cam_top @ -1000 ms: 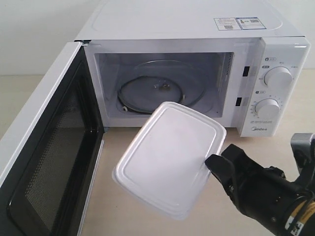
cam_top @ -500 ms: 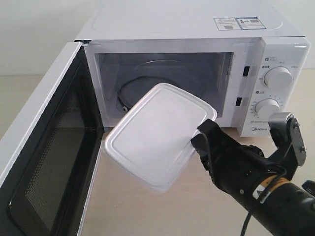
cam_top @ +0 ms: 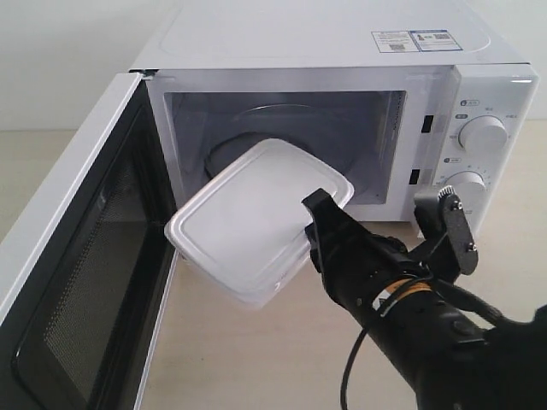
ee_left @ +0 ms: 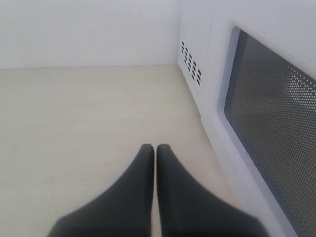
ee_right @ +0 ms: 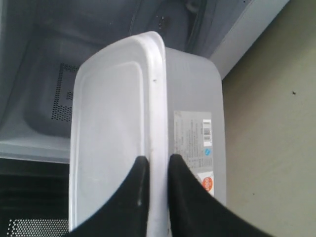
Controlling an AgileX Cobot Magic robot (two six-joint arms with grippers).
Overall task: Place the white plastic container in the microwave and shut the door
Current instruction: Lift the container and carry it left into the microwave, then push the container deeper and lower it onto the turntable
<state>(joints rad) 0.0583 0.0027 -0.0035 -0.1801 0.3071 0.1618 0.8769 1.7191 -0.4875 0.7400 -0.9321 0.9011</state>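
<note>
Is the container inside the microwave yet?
Not yet. The white plastic container is tilted, still outside, in front of the microwave cavity, rim pinched by the right gripper.

exterior camera faces the microwave (cam_top: 342, 51) front; wrist cameras look along their jaws.

The pale table (cam_top: 256, 359) carried the microwave (cam_top: 325, 43), which sat just ahead of the right hand (ee_right: 156, 163), and bare tabletop stretched beneath that hand and off to its right.
</note>
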